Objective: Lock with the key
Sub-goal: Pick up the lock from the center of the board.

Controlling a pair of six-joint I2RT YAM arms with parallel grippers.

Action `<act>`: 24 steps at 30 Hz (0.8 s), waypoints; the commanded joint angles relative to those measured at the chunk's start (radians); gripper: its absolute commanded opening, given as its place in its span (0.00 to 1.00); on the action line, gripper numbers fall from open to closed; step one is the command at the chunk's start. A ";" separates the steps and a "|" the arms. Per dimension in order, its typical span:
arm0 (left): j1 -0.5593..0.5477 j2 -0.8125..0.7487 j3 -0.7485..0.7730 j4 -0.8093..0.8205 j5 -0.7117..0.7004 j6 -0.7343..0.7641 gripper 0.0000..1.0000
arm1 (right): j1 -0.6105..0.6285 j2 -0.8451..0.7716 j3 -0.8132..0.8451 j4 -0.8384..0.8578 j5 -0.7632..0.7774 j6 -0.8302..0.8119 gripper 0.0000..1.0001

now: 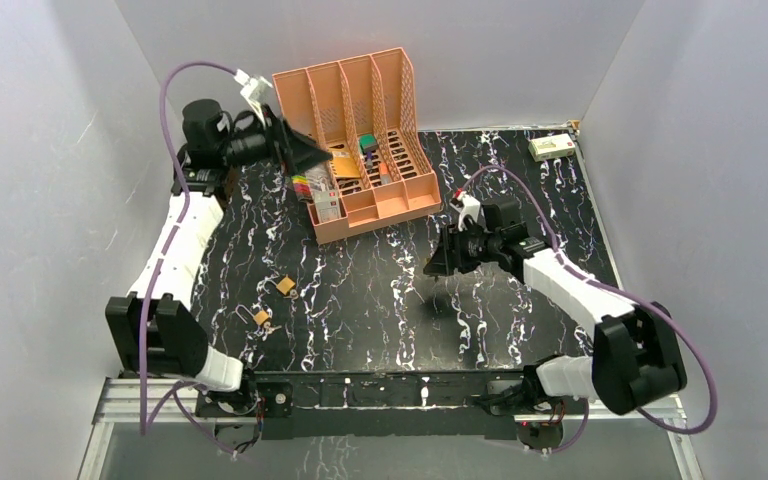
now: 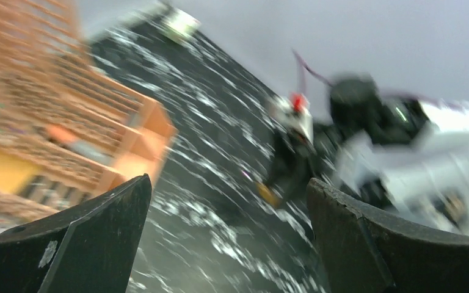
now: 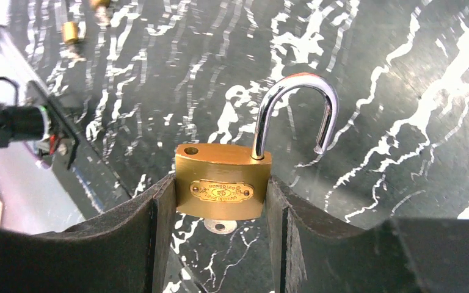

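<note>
Now right end effector [image 3: 220, 190] clamps brass padlock [image 3: 223, 174], shackle open; left end effector [image 2: 229, 183] gapes.

No legible text, padlock [image 3: 223, 181] plate unreadable

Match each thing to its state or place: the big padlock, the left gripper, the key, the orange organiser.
1 big padlock
2 left gripper
3 key
4 orange organiser

A open, holding nothing
B pokes out beneath the lock body
C far side of the table
D clamped in the right gripper, shackle swung open

Pairs: 1-D, 2-A, 3-B, 4-C
</note>
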 commanded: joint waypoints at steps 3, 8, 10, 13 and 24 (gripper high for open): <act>-0.005 -0.232 -0.233 0.112 0.597 0.029 0.98 | 0.002 -0.138 0.005 0.052 -0.238 -0.049 0.27; -0.019 -0.316 -0.453 0.646 0.384 -0.317 0.98 | 0.004 -0.165 0.078 0.009 -0.418 -0.041 0.27; -0.068 -0.360 -0.519 0.652 0.301 -0.240 0.98 | 0.008 -0.179 0.101 0.032 -0.508 -0.015 0.27; -0.173 -0.384 -0.586 0.665 0.288 -0.131 0.98 | 0.023 -0.203 0.132 0.076 -0.616 0.028 0.27; -0.373 -0.236 -0.574 0.695 0.277 0.090 0.98 | 0.116 -0.195 0.259 0.156 -0.768 0.150 0.29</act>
